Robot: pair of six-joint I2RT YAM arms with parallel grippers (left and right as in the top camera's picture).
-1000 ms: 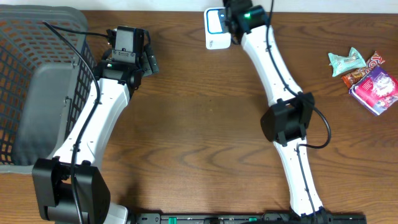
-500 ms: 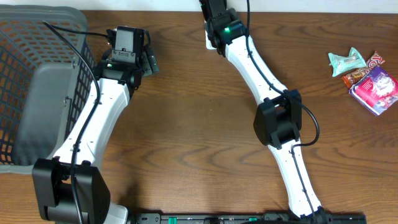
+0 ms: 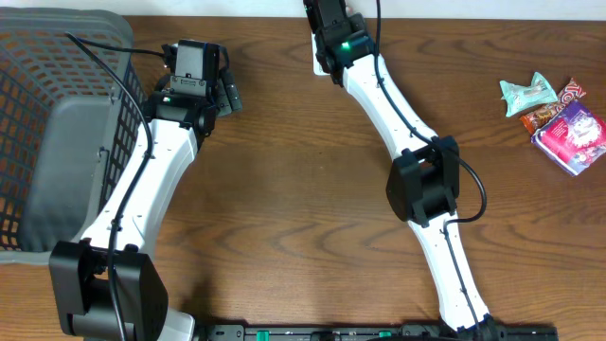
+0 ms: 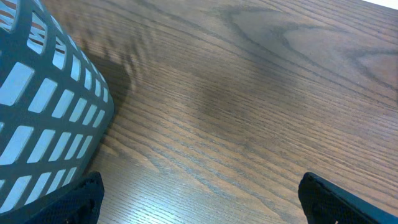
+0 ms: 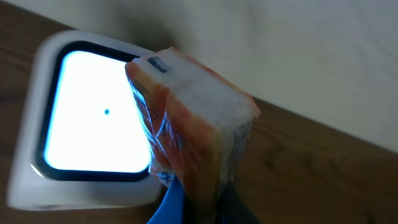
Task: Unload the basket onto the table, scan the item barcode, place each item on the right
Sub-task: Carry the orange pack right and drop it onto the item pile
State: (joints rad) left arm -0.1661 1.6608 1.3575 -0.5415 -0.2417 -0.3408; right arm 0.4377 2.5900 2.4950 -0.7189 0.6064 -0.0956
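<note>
Swung left since a second ago, the right gripper (image 5: 199,205) now sits over the scanner (image 5: 87,118); beside the latticed plastic basket (image 3: 28,76) the left gripper (image 4: 211,208) idles, spread; the right one pinches a crinkly orange-wrapped block (image 5: 193,118) above the glowing, rounded window; scanning seems underway; next, probably carry the block away and release it.

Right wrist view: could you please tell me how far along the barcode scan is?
Done: the packet is picked up, clamped in the right gripper. In hand: it is held right in front of the scanner, whose window is lit. Left: I cannot tell whether the scan has registered. More snacks wait on the far right, and the left gripper hangs open and empty beside the basket.
</note>
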